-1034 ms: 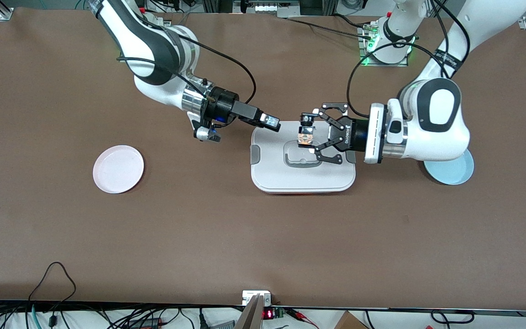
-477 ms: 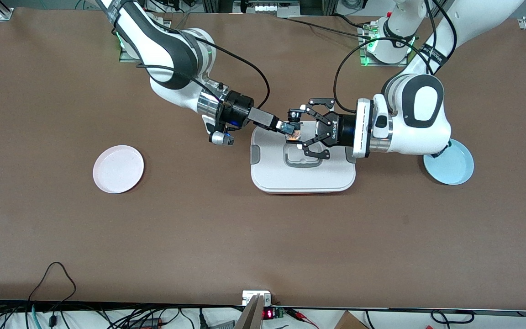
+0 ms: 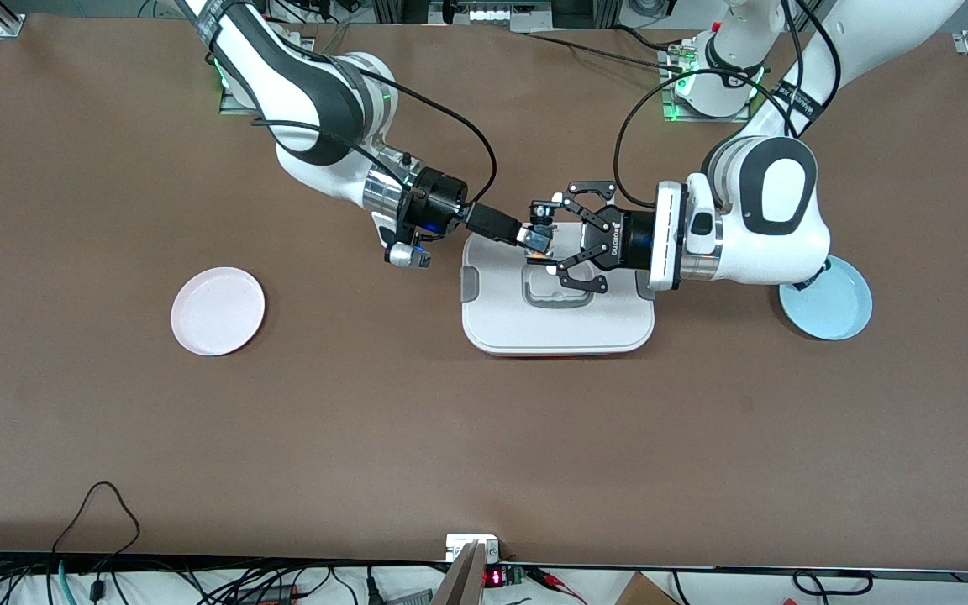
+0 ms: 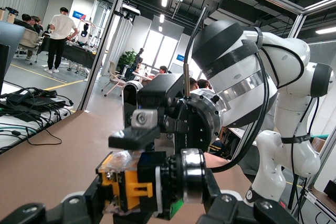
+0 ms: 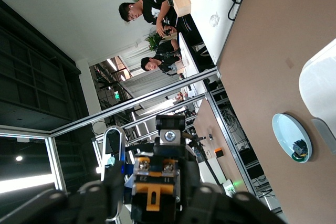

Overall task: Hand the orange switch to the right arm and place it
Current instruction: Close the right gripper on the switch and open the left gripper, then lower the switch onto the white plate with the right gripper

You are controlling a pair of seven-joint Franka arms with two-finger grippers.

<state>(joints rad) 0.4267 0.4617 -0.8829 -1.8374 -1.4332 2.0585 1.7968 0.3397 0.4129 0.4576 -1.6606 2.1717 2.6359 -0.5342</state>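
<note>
The orange switch [image 3: 539, 244] is up in the air over the white lidded container [image 3: 557, 323], at the edge of the lid farthest from the front camera. In the left wrist view it shows as a black block with an orange face [image 4: 137, 190], and in the right wrist view the same orange face [image 5: 155, 193] sits between dark claw links.

The left gripper [image 3: 553, 238], an open black linkage claw on a white wrist cuff, pinches the switch between its fingertips; one finger [image 3: 578, 190] arches above the part and the other [image 3: 578, 279] reaches in from below in the front view.

The right gripper [image 3: 528, 237], slim and straight-fingered on a shiny silver wrist ring, has its tips right at the switch from the right arm's end. Its fingers are still closing on the part, though the front view is too crowded there to be sure of the contact. In the left wrist view the right gripper's body [image 4: 157, 109] looms just above the switch.

On the brown table [image 3: 484, 437], a pink plate [image 3: 218, 311] lies well apart toward the right arm's end. A light blue plate [image 3: 828, 307] lies toward the left arm's end, partly under the left arm, and holds a small dark object [image 5: 299, 148].
</note>
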